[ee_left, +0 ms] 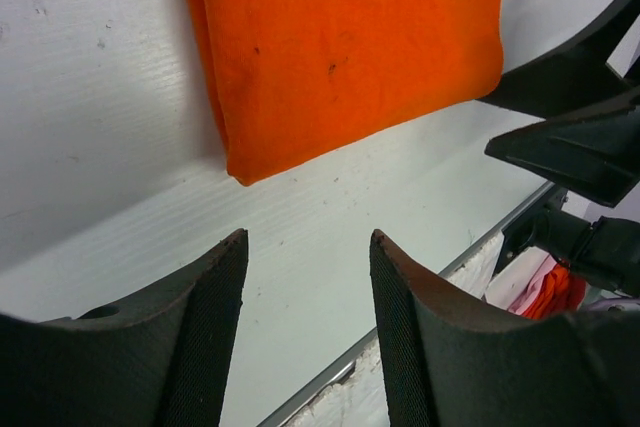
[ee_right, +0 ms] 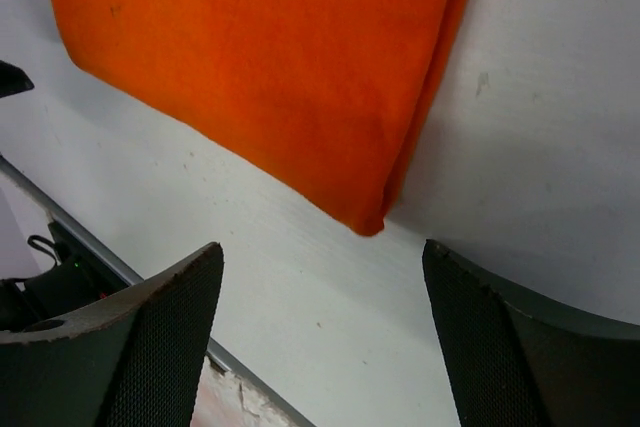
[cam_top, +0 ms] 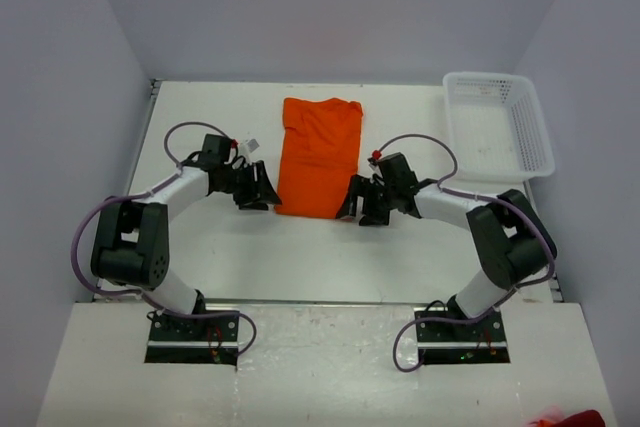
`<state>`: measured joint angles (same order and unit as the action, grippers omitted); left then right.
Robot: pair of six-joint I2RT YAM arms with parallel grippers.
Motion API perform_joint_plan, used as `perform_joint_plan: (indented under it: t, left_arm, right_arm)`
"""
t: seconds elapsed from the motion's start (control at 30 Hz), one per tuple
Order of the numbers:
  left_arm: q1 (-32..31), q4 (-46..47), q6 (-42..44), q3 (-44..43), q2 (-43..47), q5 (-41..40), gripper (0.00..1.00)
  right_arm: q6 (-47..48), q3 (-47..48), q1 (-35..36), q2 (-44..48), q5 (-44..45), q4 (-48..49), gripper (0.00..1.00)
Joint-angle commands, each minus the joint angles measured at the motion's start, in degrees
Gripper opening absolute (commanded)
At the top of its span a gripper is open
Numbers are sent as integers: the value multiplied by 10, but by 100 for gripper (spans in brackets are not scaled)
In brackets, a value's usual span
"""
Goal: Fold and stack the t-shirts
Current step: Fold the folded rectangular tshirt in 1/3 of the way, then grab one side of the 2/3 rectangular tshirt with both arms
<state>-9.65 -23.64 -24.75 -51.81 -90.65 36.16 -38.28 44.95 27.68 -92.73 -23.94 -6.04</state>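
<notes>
Left gripper [cam_top: 257,190] sat jaws apart, empty, just beside the t-shirt [cam_top: 318,155], which lay at its 3 o'clock. Shirt was a folded strip mid-table, long axis 12-to-6. Right gripper [cam_top: 356,202] was likewise apart and empty, shirt at its 9 o'clock. The right looked nearer. White basket [cam_top: 490,75] sat at 2 o'clock.

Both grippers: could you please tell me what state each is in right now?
Left gripper: open, empty, jaws just short of the orange t-shirt.
Right gripper: open, empty, also short of the t-shirt.
</notes>
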Motion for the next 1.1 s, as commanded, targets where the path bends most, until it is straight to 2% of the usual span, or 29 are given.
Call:
perform_joint_plan:
  t: [0.0,0.2,0.33,0.77,1.07]
  left_arm:
    - [12,22,19,5,14,22,53]
    - [38,8,34,5,16,29,53]
    - [45,3,30,0,31,23,53]
    - [45,37,8,20,3,22,53]
    - [45,30,12,11,3,8,53]
  right_arm:
    - [-26,44,-3,-43,33,17,81]
    - [-38,89,-3,-91,75,-8,75]
    - [-57,63,-3,-76,89,3,69]
    - [-70,2,-3,-39,92,24,64]
    - [-77,-9,-3,-47,91,39,52]
